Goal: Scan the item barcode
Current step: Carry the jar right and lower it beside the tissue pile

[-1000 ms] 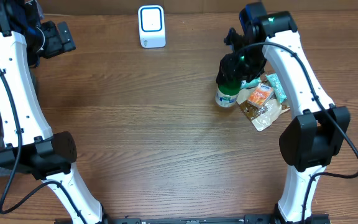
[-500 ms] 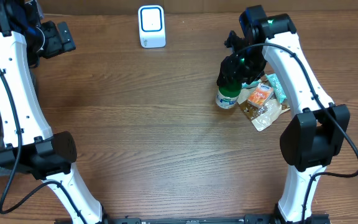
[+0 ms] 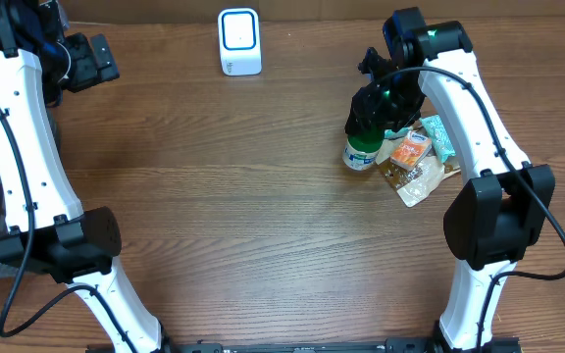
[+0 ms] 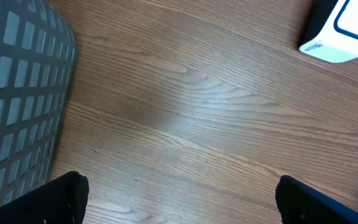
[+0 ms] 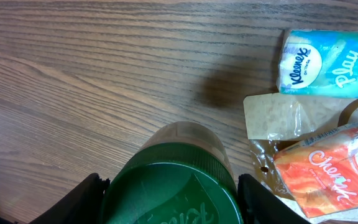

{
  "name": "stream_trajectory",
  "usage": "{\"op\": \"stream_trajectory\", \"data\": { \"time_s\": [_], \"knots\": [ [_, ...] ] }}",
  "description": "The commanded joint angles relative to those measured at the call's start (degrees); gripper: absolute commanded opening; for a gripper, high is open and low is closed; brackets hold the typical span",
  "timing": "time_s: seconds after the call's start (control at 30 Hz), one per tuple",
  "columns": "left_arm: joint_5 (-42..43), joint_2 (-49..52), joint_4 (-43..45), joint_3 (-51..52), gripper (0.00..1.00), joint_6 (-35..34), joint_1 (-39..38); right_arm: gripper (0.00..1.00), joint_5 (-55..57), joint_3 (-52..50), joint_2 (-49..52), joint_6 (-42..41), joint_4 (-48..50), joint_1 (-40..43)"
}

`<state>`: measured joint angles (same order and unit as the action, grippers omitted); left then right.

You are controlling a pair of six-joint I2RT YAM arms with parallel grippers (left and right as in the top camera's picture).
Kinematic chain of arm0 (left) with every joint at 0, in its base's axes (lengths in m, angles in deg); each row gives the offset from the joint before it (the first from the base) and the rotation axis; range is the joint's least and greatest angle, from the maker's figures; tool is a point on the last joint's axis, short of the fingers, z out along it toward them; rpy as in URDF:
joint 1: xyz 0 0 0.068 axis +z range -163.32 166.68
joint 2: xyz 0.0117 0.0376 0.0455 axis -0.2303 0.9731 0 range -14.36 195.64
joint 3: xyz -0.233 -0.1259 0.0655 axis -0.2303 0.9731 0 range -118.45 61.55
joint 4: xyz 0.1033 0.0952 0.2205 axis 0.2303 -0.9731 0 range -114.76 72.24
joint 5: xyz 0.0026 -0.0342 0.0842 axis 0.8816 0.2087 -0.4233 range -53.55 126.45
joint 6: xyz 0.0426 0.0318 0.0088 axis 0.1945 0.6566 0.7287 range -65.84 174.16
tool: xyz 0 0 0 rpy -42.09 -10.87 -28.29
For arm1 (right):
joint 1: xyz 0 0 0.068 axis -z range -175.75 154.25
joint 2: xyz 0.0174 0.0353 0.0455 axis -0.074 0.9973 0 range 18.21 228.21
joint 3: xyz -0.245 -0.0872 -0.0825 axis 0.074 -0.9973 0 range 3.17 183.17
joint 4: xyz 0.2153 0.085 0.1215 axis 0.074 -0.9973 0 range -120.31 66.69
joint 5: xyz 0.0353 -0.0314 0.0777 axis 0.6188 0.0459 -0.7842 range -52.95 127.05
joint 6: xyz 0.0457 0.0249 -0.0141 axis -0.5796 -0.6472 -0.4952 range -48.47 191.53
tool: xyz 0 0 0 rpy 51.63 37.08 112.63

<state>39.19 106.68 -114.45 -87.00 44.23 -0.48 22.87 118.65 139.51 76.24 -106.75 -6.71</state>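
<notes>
The bottle (image 3: 361,154) stands upright right of the middle of the worktop (image 3: 243,216), its long axis vertical and its green cap pointing up; it is just beside a heap of packets on its right. The right gripper (image 3: 379,103) comes down over it and grasps the cap, one finger on either side.

The overhead view shows the white label low on the bottle's side, its print too small to read; the right wrist view looks straight down on the cap (image 5: 173,186), which hides the body and base, so I cannot tell whether the bottle rests on the wood. That view alone makes the tissue pack (image 5: 325,62) and the orange packet (image 5: 328,168) readable.

The left gripper (image 4: 179,199) hangs released, fingers wide over bare wood near the far left corner; the scanner (image 4: 344,31) is cut off at the frame's corner, and a grey basket (image 4: 17,93) fills the left edge.
</notes>
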Motion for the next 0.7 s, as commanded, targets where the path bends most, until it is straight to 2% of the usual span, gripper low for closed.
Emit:
{"op": "stream_trajectory", "data": {
  "time_s": [0.0, 0.5, 0.67],
  "knots": [
    [-0.35, -0.35, -0.13, -0.7, 1.0, 0.94, -0.22, 0.31, -0.92, 0.07, -0.79, -0.17, 0.22, 0.22],
    [-0.35, -0.35, -0.13, -0.7, 1.0, 0.94, -0.22, 0.31, -0.9, -0.02, -0.79, -0.22, -0.13, 0.22],
    [-0.35, -0.35, -0.13, -0.7, 0.99, 0.94, -0.22, 0.25, -0.85, -1.57, -0.72, -0.44, 2.29, -0.68]
  ]
}}
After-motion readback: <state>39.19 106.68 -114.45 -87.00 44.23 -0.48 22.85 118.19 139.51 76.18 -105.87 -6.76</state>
